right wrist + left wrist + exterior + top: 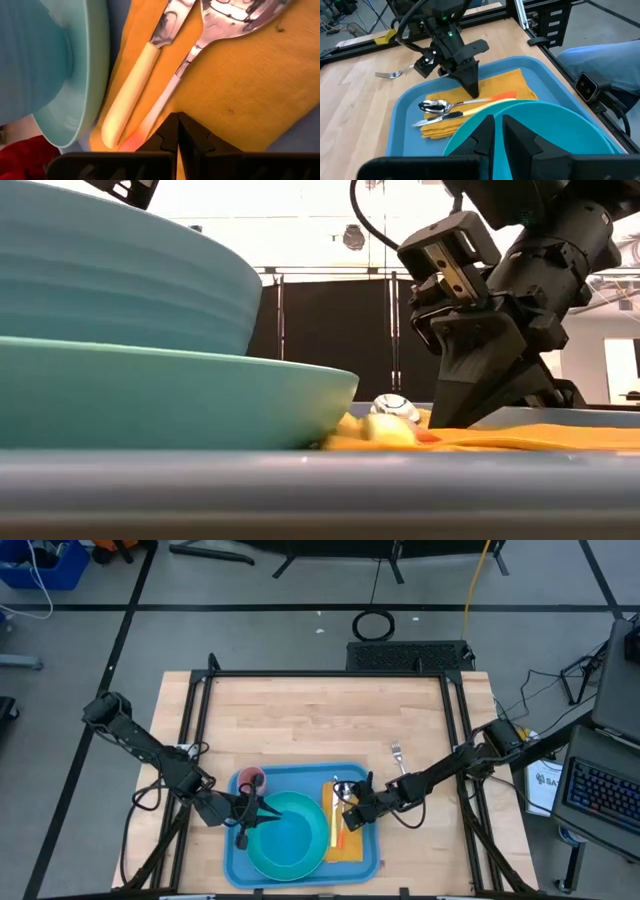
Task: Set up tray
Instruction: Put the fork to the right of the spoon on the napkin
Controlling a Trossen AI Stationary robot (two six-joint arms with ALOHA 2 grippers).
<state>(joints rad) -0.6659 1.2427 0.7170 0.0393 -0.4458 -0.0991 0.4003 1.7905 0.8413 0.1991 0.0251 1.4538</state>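
The right gripper (472, 90) stands with its fingers pressed together and empty, tips down on the yellow-orange cloth napkin (517, 82). Just beside the tips lie a shiny metal spoon with an orange handle (436, 105) and a knife with a pale yellow handle (131, 95) — side by side on the napkin. Past them sits the round teal plastic plate (287, 832). The left gripper (246, 823) hovers over the plate's far edge, fingers narrowly parted, holding nothing. Napkin and plate rest in the large flat blue plastic tray (300, 772) on the wooden surface (300, 720) — a metal fork (398, 754) lies outside it, behind the right gripper.
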